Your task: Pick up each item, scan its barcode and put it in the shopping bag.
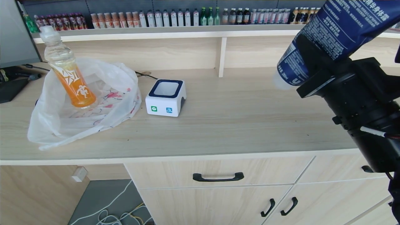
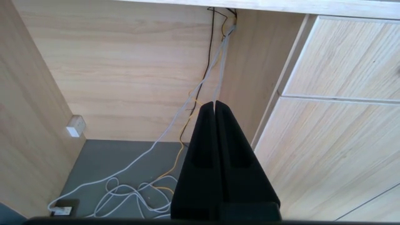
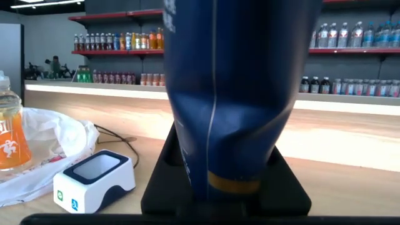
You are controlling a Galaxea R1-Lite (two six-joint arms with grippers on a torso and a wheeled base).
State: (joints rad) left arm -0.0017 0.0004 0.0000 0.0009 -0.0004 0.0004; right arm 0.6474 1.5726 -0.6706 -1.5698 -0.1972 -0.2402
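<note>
Right hand (image 1: 314,76) clamps the blue tube (image 1: 334,31) near its cap end, raised above the right side of the worktop (image 1: 243,118). Left hand (image 2: 215,150) hangs below it, fingers pressed together on nothing. The tube's soft walls may squash and slip on the swing to the scanner (image 1: 166,97). Farther left, an orange bottle (image 1: 70,75) leans in the slack shopping bag (image 1: 53,125); dropping the tube in could topple it.

Bright, even overhead light falls on the counter (image 1: 250,118). The scanner (image 1: 166,97) casts only a thin, soft shadow at its right foot. Left of it, the shopping bag (image 1: 120,82) and the bottle (image 1: 70,78) glint faintly. Behind the scanner the shelf ledge (image 3: 350,105) glares pale, and the blue tube (image 3: 231,94) looks dark against it.
</note>
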